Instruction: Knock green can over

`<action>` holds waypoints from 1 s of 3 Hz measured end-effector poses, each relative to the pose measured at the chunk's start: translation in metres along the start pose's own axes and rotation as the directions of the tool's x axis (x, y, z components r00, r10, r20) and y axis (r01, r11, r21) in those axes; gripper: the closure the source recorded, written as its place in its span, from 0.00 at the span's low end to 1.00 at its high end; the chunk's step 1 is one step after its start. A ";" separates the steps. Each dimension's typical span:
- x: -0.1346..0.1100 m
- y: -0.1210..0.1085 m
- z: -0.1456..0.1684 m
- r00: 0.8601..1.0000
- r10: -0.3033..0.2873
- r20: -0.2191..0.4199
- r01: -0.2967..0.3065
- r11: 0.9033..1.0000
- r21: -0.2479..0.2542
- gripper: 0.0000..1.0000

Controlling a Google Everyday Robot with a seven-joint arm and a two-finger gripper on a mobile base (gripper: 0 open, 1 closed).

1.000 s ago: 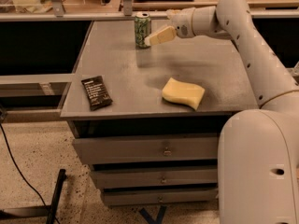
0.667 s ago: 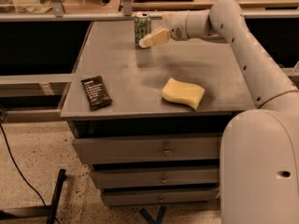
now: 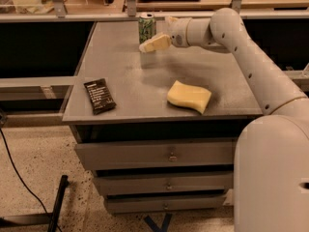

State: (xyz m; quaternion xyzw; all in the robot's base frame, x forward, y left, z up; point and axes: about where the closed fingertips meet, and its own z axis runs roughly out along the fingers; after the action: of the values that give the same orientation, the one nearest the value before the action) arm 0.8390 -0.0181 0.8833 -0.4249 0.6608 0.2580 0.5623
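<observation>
Three things are sitting on the grey worktop [image 3: 120, 66], and the green can [image 3: 147, 26] is standing upright at its far edge, not yet tipped. The end effector [image 3: 154, 43] is hovering just in front of the can, low against its body on the side the arm [image 3: 251, 66] is reaching in from. It is overlapping the can's base in this view, so whether it is touching is unclear, and it is fully open. It is probably sitting this close so that a short sideways sweep is enough to topple the can. Pushing this low is risking a slide rather than a fall. The yellow sponge [image 3: 189, 96] and the black snack bar wrapper [image 3: 99, 95] are lying well apart from the can, toward the near edge, out of that sweep.
</observation>
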 end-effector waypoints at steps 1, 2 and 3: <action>0.008 -0.007 0.003 1.000 0.000 0.007 0.000 0.999 0.033 0.00; 0.019 -0.019 0.016 0.999 0.005 0.039 -0.007 0.999 0.052 0.00; 0.017 -0.022 0.023 0.999 0.002 0.051 -0.004 0.999 0.048 0.00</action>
State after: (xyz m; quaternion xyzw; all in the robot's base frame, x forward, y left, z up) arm 0.8692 -0.0148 0.8648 -0.4035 0.6530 0.2535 0.5886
